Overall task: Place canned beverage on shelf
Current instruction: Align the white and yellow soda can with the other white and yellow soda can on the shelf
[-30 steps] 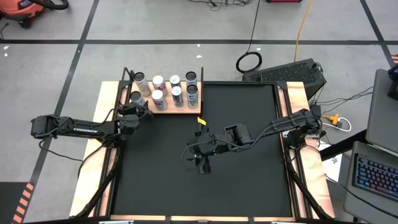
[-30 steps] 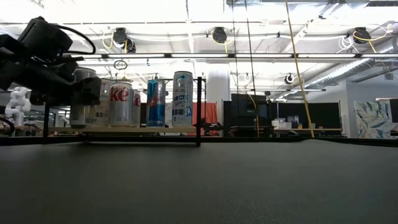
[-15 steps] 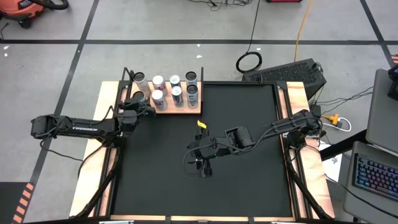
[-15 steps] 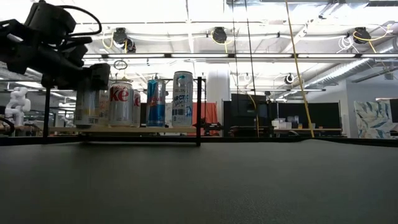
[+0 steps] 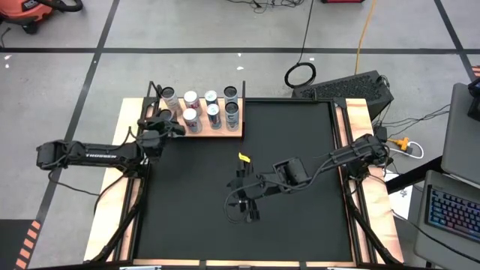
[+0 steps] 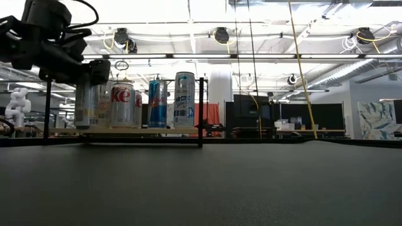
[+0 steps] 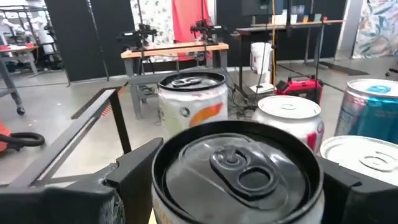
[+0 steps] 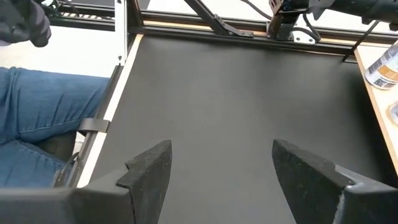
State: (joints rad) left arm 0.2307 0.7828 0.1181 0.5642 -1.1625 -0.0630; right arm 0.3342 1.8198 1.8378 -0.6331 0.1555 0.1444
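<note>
The shelf, a light-wood board with thin black uprights, lies at the far left of the black mat. A dark-topped canned beverage stands upright on the shelf's near left corner. My left gripper reaches in level from the table's left, open, with one finger on each side of the can's top. My right gripper hangs open over the middle of the mat, with nothing between its fingers. My left gripper has its fingers level on either side of the can's top rim, coming from the table's left. Whether they touch the rim I cannot tell. The can stands upright with its base on the shelf.
Several other cans stand in two rows on the shelf, close to the right of the dark-topped one. A black upright marks the shelf's near right corner. A small yellow piece is on my right gripper. A person's leg in jeans shows beside the table.
My left gripper has risen from the can's middle to its top and rolled somewhat; its finger gap looks unchanged. The can has stayed upright on the shelf. My right gripper has drifted a little toward the table's near edge, still open.
</note>
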